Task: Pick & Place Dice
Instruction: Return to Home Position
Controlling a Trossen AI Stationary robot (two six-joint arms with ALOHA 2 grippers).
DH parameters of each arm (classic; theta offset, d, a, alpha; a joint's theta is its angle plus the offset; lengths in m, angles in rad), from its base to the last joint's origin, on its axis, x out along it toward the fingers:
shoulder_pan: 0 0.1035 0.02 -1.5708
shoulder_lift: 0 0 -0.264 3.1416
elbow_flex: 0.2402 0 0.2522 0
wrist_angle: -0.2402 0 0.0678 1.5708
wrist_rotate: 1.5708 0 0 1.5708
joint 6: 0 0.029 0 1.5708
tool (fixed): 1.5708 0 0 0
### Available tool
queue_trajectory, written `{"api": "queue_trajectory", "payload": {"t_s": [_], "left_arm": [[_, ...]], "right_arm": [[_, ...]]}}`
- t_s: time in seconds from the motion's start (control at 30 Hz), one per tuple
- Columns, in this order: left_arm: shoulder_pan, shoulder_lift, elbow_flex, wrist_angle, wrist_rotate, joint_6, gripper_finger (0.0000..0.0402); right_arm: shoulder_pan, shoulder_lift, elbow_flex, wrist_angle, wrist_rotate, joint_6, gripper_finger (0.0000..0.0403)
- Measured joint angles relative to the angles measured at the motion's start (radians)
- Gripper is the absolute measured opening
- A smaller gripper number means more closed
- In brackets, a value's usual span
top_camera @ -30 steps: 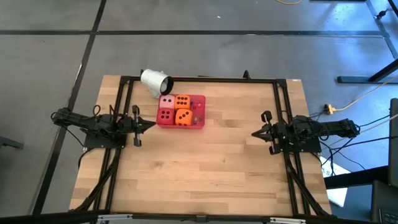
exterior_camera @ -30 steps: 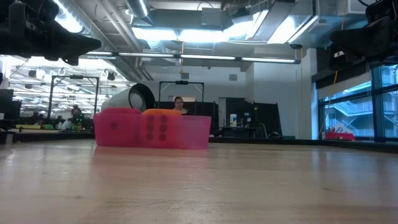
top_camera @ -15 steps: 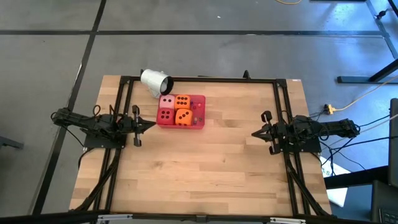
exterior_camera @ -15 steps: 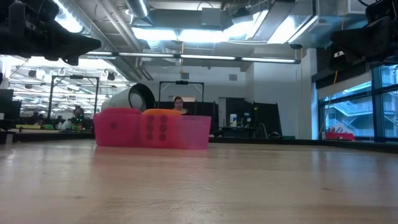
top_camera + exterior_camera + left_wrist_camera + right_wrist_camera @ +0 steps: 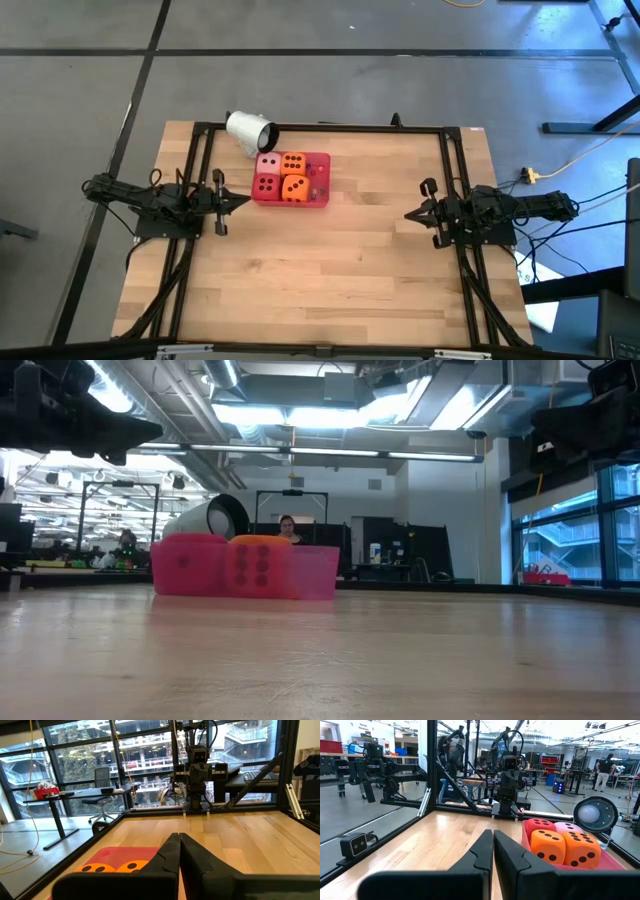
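High view: a pale pink die (image 5: 268, 163) and an orange die (image 5: 293, 162) form the row nearer a white lamp (image 5: 248, 132). A red die (image 5: 266, 186) and a second orange die (image 5: 295, 188) form the row in front. All four are soft-looking, round-cornered cubes marked with black pips. They sit packed two by two in the end of a flat red tray (image 5: 321, 188) that faces the left arm. From bench level, the tray's wall looks translucent pink, with pips showing through it. The cylindrical lamp is held tilted on a stand just beside the tray's corner, its open mouth toward the dice. Tray and lamp rest on a pale bench (image 5: 340, 280) of wooden planks, edged by a black metal frame (image 5: 320, 127). The left gripper (image 5: 247, 201) hangs near the tray's short side, its dark fingers (image 5: 169, 855) pressed together on nothing. The right gripper (image 5: 407, 214) waits well apart across the bench, its fingers (image 5: 482, 852) likewise closed and empty.
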Motion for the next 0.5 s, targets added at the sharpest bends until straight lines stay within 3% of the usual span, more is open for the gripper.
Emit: {"api": "queue_trajectory", "payload": {"t_s": [0.5], "left_arm": [[0.000, 0.000, 0.000, 0.000, 0.000, 0.000, 0.0006]], "right_arm": [[0.000, 0.000, 0.000, 0.000, 0.000, 0.000, 0.0016]]}}
